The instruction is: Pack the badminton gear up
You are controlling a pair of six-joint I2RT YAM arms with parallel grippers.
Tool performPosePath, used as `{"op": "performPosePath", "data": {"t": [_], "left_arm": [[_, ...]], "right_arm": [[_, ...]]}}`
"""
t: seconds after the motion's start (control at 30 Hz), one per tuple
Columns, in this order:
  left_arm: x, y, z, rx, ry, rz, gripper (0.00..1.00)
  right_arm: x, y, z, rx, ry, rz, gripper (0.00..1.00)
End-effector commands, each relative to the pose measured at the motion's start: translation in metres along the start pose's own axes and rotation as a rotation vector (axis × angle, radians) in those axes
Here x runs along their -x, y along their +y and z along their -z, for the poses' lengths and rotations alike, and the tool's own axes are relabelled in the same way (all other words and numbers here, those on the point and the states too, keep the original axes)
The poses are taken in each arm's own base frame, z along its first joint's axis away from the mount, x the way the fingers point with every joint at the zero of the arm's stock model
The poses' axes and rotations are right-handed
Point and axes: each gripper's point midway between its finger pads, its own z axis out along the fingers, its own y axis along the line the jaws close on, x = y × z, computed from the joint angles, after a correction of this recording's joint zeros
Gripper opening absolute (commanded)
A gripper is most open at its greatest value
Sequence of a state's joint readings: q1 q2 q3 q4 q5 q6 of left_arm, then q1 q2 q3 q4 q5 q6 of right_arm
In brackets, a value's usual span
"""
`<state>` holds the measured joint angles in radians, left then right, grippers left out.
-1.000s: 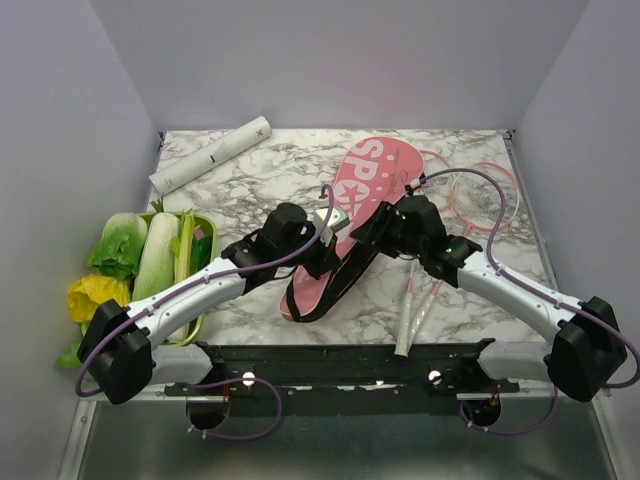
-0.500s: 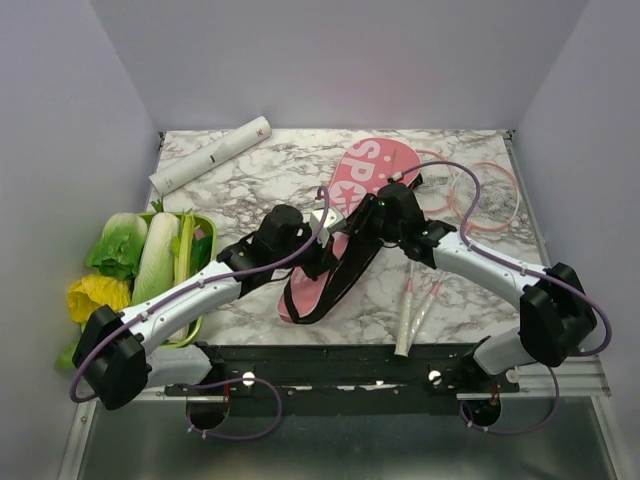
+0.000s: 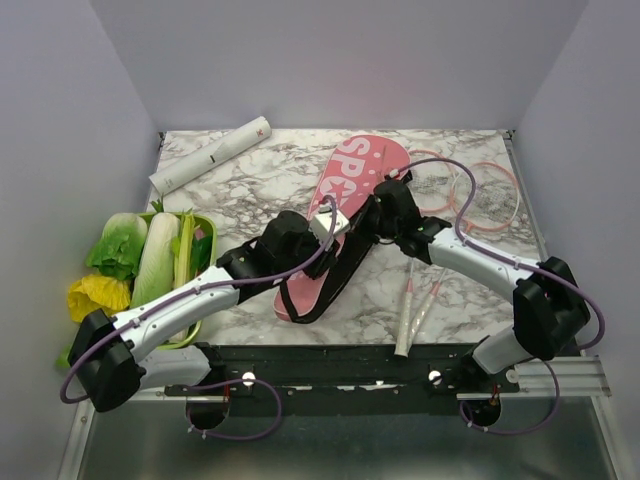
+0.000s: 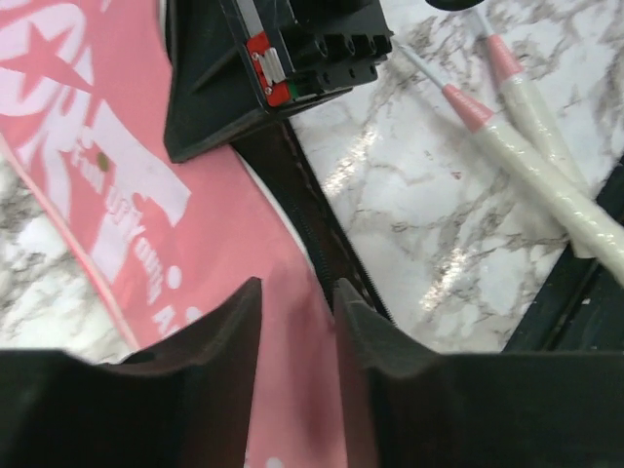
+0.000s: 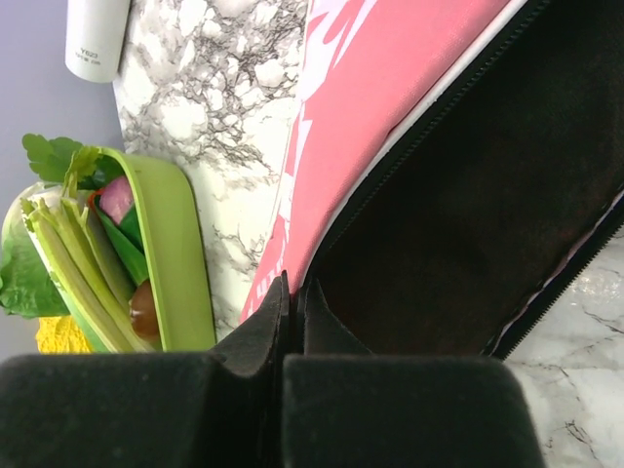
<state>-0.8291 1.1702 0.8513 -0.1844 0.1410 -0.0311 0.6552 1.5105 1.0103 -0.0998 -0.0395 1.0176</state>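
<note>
Nearest the arms' bases, the two thin pink-framed rackets with pale wrapped handles (image 3: pixel 406 318) lie side by side on the white-and-grey marble tabletop (image 3: pixel 250 190). Their handles point at the near edge and their shafts run away to the right-hand far corner, where the round heads overlap. Just left of them lies the long pink racket-shaped fabric cover (image 3: pixel 345 185). Its long axis runs diagonally, with the narrow end near and slightly left and the broad white-lettered head far and to the right. Its black webbing strap (image 3: pixel 338 272) trails along the narrow half.

Both grippers meet over the cover's middle. The left gripper (image 4: pixel 297 297) hovers low above the pink fabric with its dark fingers (image 4: pixel 219 361) parted by a narrow gap, gripping nothing that shows. The right gripper (image 5: pixel 292 288) is clenched tight, its fingers pressed together on the rim of the cover's pink flap; beside it the black lining lies exposed along the zip.

At the left edge sits a lime-green plastic tray (image 5: pixel 174 258) filled with leafy vegetables (image 3: pixel 120 245). Farthest off, in the far left corner, a white cylindrical tube (image 3: pixel 212 154) lies on its side, angled from near-left to far-right, well apart from the cover.
</note>
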Motion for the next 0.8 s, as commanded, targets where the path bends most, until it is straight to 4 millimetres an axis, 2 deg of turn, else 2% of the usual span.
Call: {"op": "performPosePath", "data": {"t": [0.0, 0.03, 0.1, 0.13, 0.23, 0.27, 0.63, 0.7, 0.73, 0.77], "left_arm": [[0.02, 0.031, 0.015, 0.22, 0.026, -0.124, 0.49], [0.018, 0.027, 0.015, 0.228, 0.042, -0.145, 0.56], [0.013, 0.032, 0.018, 0.289, 0.072, -0.173, 0.6], [0.012, 0.027, 0.018, 0.292, 0.079, -0.183, 0.61], [0.009, 0.024, 0.019, 0.326, 0.108, -0.19, 0.62], [0.008, 0.017, 0.018, 0.322, 0.114, -0.205, 0.62], [-0.023, 0.011, 0.002, 0.378, 0.217, -0.251, 0.58], [-0.026, 0.01, 0.0, 0.371, 0.215, -0.246, 0.52], [-0.027, 0.009, 0.0, 0.368, 0.212, -0.244, 0.38], [-0.028, 0.009, -0.001, 0.365, 0.213, -0.243, 0.29]], "right_arm": [[0.01, 0.016, -0.001, 0.023, -0.021, 0.043, 0.01], [0.012, 0.017, -0.001, 0.02, -0.023, 0.05, 0.0], [0.012, 0.017, -0.003, 0.014, -0.021, 0.058, 0.01], [0.012, 0.017, -0.004, 0.01, -0.018, 0.058, 0.0], [0.012, 0.017, -0.008, 0.003, -0.012, 0.066, 0.01], [0.012, 0.017, -0.008, 0.0, -0.01, 0.067, 0.01], [0.009, 0.017, -0.009, -0.003, 0.01, 0.074, 0.01], [0.009, 0.017, -0.009, 0.0, 0.01, 0.079, 0.01], [0.009, 0.017, -0.008, 0.0, 0.01, 0.079, 0.01], [0.009, 0.016, -0.008, -0.003, 0.01, 0.08, 0.01]]}}
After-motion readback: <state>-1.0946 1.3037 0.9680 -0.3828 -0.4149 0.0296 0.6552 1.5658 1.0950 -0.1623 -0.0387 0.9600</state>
